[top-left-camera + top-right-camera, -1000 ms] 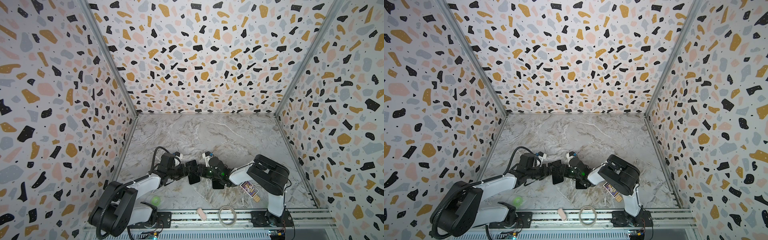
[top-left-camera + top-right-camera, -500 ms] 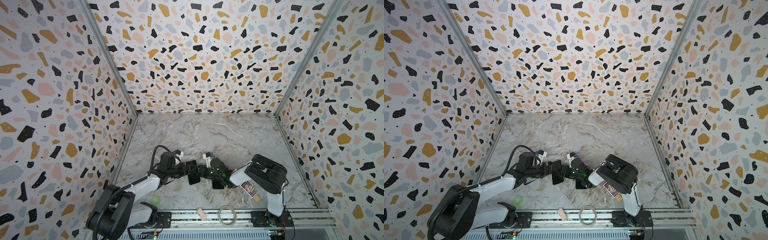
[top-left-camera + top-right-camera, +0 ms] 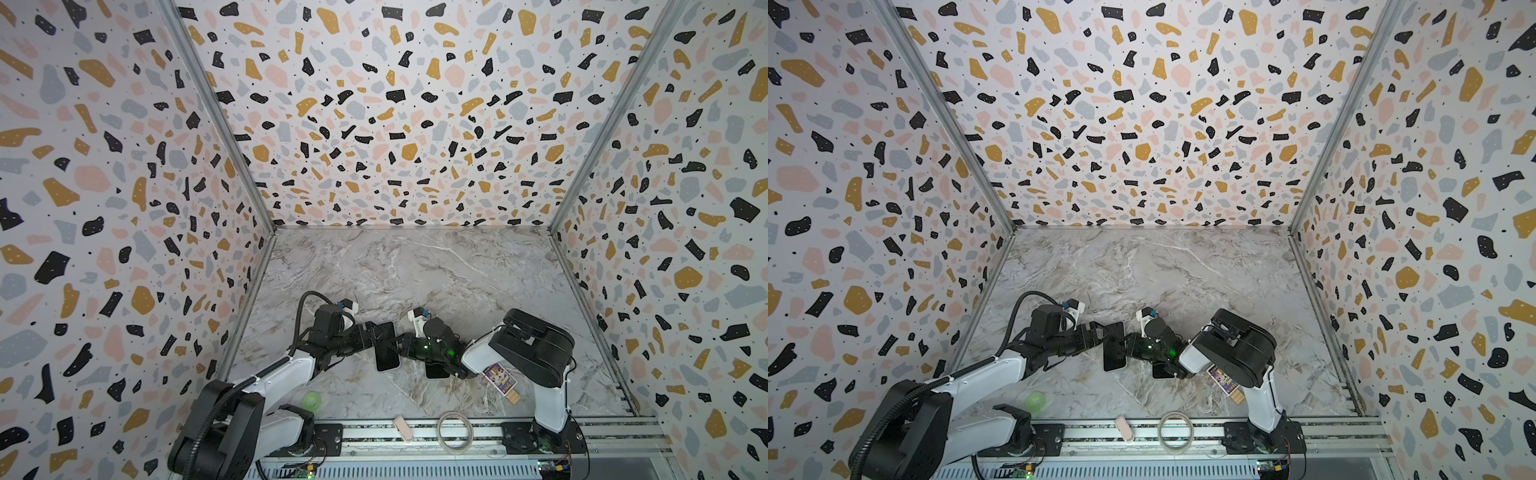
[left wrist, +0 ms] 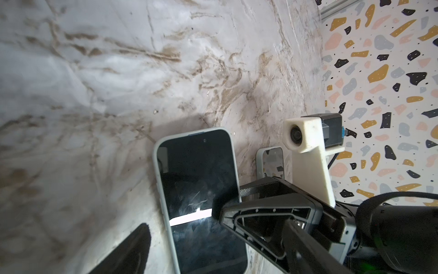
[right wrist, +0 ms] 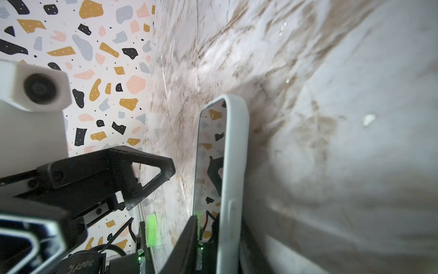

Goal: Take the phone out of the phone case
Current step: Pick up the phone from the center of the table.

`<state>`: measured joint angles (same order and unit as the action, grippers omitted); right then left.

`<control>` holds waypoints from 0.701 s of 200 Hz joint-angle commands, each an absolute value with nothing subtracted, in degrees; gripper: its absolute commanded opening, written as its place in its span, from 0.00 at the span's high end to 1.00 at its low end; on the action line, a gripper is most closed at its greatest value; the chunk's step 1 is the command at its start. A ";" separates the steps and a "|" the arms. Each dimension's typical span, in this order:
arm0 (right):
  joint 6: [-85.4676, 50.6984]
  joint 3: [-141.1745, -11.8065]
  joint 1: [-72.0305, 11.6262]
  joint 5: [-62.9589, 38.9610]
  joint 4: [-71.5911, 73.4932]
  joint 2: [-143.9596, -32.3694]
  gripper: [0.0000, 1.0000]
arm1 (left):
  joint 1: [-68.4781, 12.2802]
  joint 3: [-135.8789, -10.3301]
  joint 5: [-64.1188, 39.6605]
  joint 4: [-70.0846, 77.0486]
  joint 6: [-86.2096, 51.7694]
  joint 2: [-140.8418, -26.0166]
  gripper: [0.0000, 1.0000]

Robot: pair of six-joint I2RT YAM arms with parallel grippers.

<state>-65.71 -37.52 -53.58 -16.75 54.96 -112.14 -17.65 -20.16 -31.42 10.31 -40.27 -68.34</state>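
Observation:
The phone (image 3: 386, 353) (image 3: 1114, 353), dark-screened in a pale grey-green phone case (image 5: 233, 154), lies near the table's front middle between both arms. In the left wrist view the phone (image 4: 196, 180) shows screen-up. My right gripper (image 3: 401, 347) (image 5: 218, 237) is shut on its long edge. One of its fingers (image 4: 237, 208) lies on the screen and the other is hidden behind the case. My left gripper (image 3: 376, 338) (image 4: 213, 237) is open, its fingers above the phone's left long edge without pressing it.
A second dark slab with a pale rim (image 3: 436, 370) (image 4: 272, 161) lies under the right wrist. A green tape roll (image 3: 311, 401), a picture card (image 3: 498, 376), a small wooden block (image 3: 513, 397), a white ring (image 3: 455, 430) and a pink piece (image 3: 403, 428) sit near the front rail. Patterned walls enclose three sides.
My right gripper's jaws have narrowed onto the phone's edge. The left gripper has opened slightly wider, and the left arm's base link has swung. The phone has barely moved.

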 commanded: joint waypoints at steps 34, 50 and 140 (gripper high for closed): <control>-67.88 -32.43 -51.27 -22.05 58.94 -112.24 0.86 | -16.08 -14.42 -37.76 28.23 -48.57 -65.83 0.11; -68.29 -32.05 -50.24 -23.34 60.94 -111.66 0.89 | -15.93 -12.95 -38.45 31.81 -50.30 -64.73 0.10; -71.63 -29.64 -47.34 -28.63 68.77 -107.50 0.92 | -15.61 -8.36 -39.59 40.90 -55.81 -64.07 0.09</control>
<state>-70.41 -30.35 -47.79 -26.55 64.40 -110.61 -15.92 -9.17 -38.61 35.31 -54.02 -64.60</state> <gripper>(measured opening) 0.137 0.906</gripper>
